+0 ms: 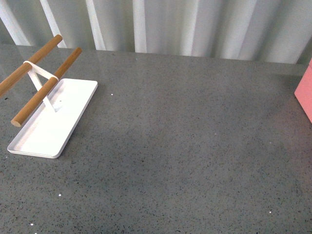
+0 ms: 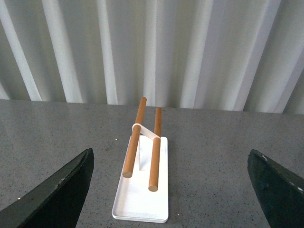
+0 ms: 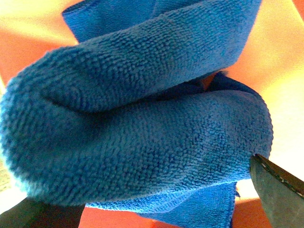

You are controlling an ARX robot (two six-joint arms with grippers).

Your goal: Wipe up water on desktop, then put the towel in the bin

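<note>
The dark grey speckled desktop (image 1: 175, 146) fills the front view; no arm shows there. The salmon-pink bin (image 1: 305, 95) shows only as a wall at the right edge. In the right wrist view the crumpled blue towel (image 3: 137, 128) lies very close, over the bin's orange-pink inside (image 3: 28, 52). My right gripper (image 3: 156, 209) is open, its dark fingertips (image 3: 278, 190) spread on either side of the towel. My left gripper (image 2: 171, 190) is open and empty above the desktop (image 2: 218, 161), its dark fingers (image 2: 57, 190) wide apart.
A flat white tray (image 1: 53, 122) with two wooden rods (image 1: 46, 85) on a white bracket stands at the left of the desktop; it also shows in the left wrist view (image 2: 142, 190). White corrugated curtains (image 1: 185, 24) run behind the far edge.
</note>
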